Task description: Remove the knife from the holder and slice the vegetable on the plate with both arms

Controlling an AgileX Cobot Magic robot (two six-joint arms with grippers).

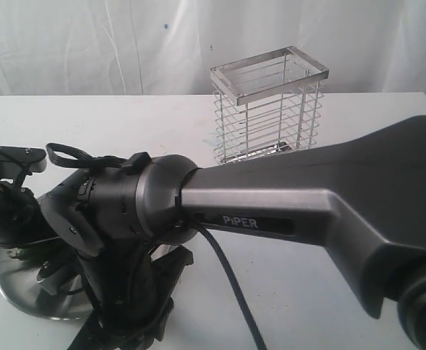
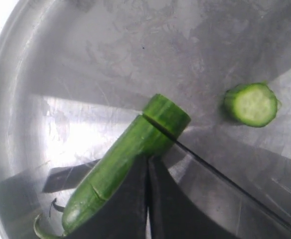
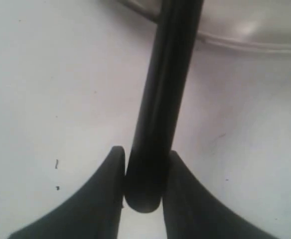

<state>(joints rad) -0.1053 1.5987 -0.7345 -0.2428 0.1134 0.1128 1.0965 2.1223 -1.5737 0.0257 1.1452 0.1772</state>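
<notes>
The dark-green vegetable [image 2: 120,169] lies on the steel plate [image 2: 85,59], with one cut round slice [image 2: 251,104] apart from it. The knife's thin dark blade [image 2: 220,177] sits in a cut near the vegetable's free end. My left gripper [image 2: 148,162] is shut, its fingers lying against the vegetable's side. My right gripper [image 3: 144,155] is shut on the knife's black handle [image 3: 163,89], just off the plate's rim [image 3: 245,42]. In the exterior view the right arm [image 1: 308,204] reaches across to the plate [image 1: 16,288] and hides its own gripper's fingers. The wire holder [image 1: 268,109] stands at the back.
The left arm [image 1: 9,204] with its cables hangs over the plate's far-left side. A white curtain closes off the back of the white table [image 1: 308,306]. The holder stands alone well behind the plate.
</notes>
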